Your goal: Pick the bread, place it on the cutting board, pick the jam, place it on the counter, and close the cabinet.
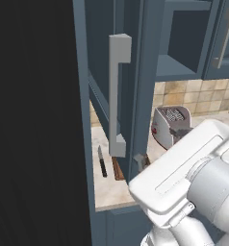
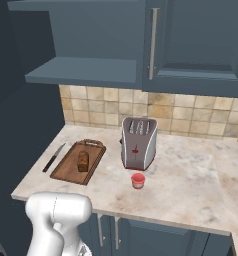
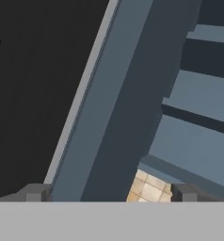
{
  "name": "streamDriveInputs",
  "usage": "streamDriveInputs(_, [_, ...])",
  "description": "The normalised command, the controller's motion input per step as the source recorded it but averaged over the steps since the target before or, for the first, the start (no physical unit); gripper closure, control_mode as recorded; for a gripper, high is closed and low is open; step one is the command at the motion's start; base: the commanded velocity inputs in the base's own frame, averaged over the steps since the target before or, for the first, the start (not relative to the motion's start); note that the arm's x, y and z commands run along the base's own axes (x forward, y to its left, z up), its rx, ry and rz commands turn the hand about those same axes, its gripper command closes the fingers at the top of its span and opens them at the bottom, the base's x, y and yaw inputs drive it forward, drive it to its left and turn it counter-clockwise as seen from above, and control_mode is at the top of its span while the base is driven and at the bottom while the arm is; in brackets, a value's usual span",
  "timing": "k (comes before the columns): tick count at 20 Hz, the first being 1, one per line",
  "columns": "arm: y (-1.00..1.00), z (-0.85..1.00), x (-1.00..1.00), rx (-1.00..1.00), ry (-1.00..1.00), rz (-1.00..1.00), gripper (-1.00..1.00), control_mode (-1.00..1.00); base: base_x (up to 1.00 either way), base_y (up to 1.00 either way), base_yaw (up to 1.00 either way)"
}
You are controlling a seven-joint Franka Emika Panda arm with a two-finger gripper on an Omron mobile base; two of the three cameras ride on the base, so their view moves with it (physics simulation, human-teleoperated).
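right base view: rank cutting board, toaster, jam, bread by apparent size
1. cutting board and toaster: close in apparent size; board lies flat, so unsure which leads.
2. jam and bread: both small and look alike, not ranked.

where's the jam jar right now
In the right base view the jam stands on the counter, just in front of the toaster.

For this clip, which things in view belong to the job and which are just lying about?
Job:
- bread, on the cutting board
- jam, on the counter
- cabinet door, standing open, with its bar handle
- gripper, fingers apart, facing the door's edge

Lying about:
- toaster
- knife, beside the board
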Motion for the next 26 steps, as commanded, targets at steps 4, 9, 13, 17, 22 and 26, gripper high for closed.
streamDriveInputs(4, [0.25, -0.32, 0.01, 0.0, -0.04, 0.05, -1.0, -1.0, 0.0, 0.0, 0.0])
streamDriveInputs(9, [0.2, -0.27, 0.11, 0.0, -0.04, 0.04, -1.0, -1.0, 0.0, 0.0, 0.0])
streamDriveInputs(13, [0.06, -0.2, 0.23, 0.0, -0.06, 0.03, -1.0, -1.0, 0.0, 0.0, 0.0])
streamDriveInputs(17, [0.06, -0.26, 0.27, 0.0, -0.06, 0.03, -1.0, -1.0, 0.0, 0.0, 0.0])
streamDriveInputs(22, [0.1, -0.3, 0.33, 0.0, -0.05, 0.03, -1.0, -1.0, 0.0, 0.0, 0.0])
streamDriveInputs(26, [0.12, -0.28, 0.29, 0.0, -0.06, 0.03, -1.0, -1.0, 0.0, 0.0, 0.0])
